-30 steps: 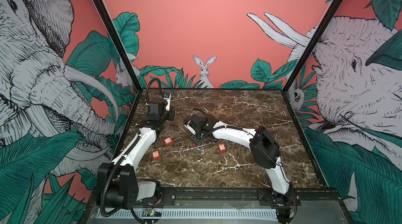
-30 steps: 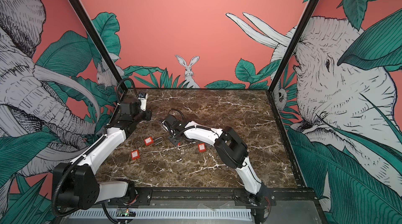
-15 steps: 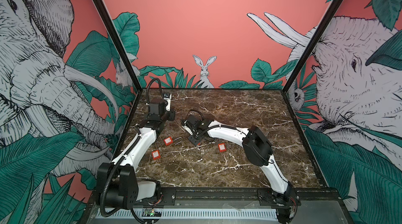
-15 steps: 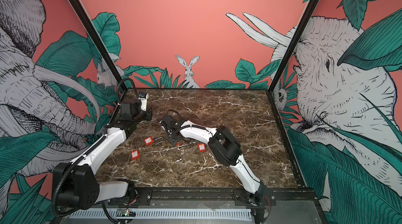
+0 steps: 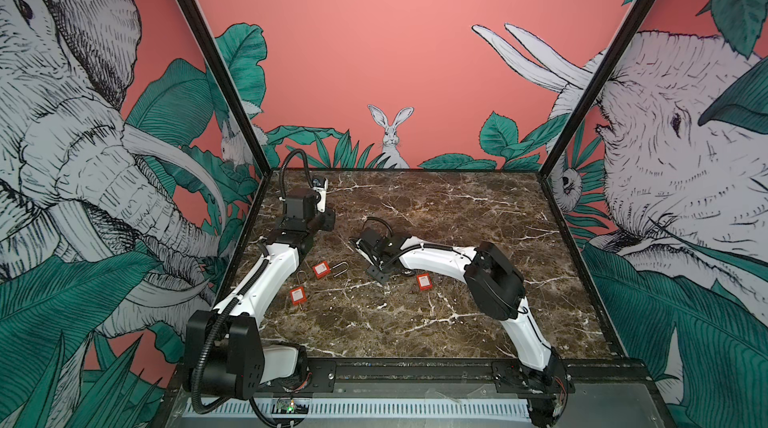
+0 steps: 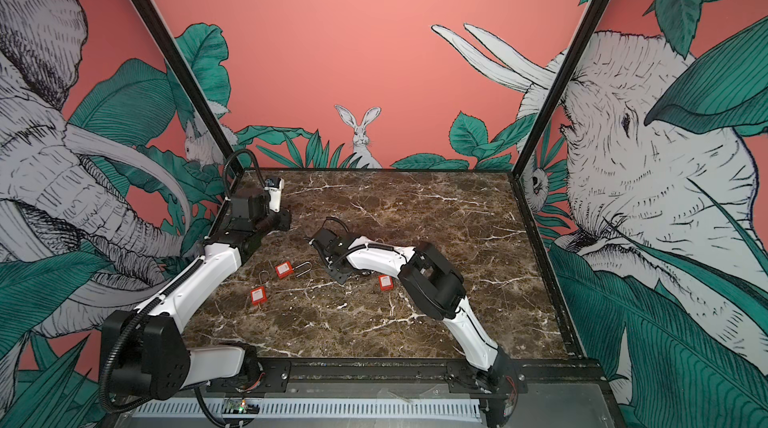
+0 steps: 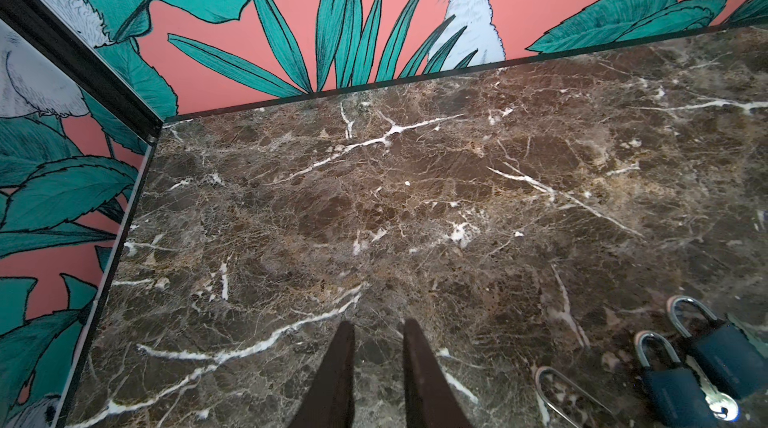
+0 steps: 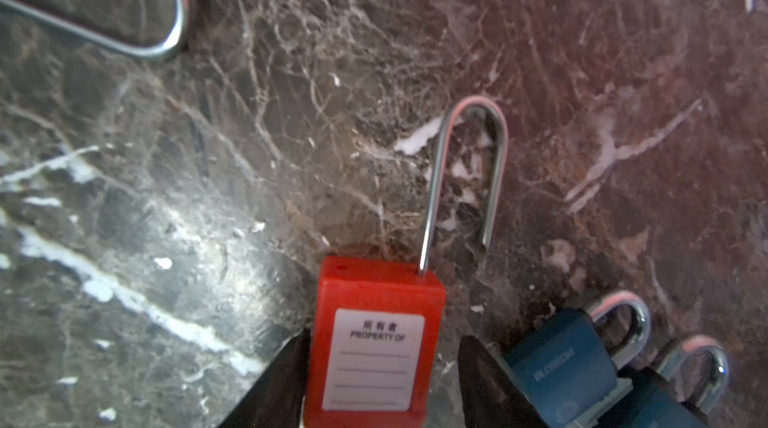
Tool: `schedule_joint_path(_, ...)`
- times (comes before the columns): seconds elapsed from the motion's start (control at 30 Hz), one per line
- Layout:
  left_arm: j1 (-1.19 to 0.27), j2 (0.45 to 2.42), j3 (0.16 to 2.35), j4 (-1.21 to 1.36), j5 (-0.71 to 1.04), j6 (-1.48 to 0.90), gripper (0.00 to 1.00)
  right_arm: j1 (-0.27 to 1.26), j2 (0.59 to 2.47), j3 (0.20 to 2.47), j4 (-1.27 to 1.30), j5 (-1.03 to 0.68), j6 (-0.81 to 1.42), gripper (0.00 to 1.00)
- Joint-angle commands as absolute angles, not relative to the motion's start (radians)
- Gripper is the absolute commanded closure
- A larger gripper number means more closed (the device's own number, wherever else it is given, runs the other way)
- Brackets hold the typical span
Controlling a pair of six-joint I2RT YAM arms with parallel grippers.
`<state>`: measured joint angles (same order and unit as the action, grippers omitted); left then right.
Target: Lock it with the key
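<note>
R gripper (image 8: 384, 336) jaws apart astride red plastic padlock (image 8: 374, 347), prob. not clamped; steel U-shackle (image 8: 433, 206) sprung open. L gripper (image 7: 379, 322) tips narrowly apart over veined marble tabletop (image 7: 457, 197).

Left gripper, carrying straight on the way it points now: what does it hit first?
Probably the bare marble tabletop just ahead of the left gripper; nothing lies in that line in the left wrist view. If it runs level, the painted back wall; depth is unclear. The blue padlocks sit aside.
</note>
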<state>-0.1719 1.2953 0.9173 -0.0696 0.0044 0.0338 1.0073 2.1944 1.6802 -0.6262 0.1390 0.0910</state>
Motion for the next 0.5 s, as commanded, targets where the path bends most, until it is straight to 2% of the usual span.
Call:
schedule_joint_path(0.0,-0.170,1.300,0.925,-0.080,0.024,0.009,0.77,1.008,2.149,1.655,-0.605,0.123,0.090,0.43)
schedule_joint_path(0.47,-0.170,1.304,0.940,-0.084,0.093,0.062,0.77,0.976,2.191,1.695,-0.626,0.000,0.112,0.56)
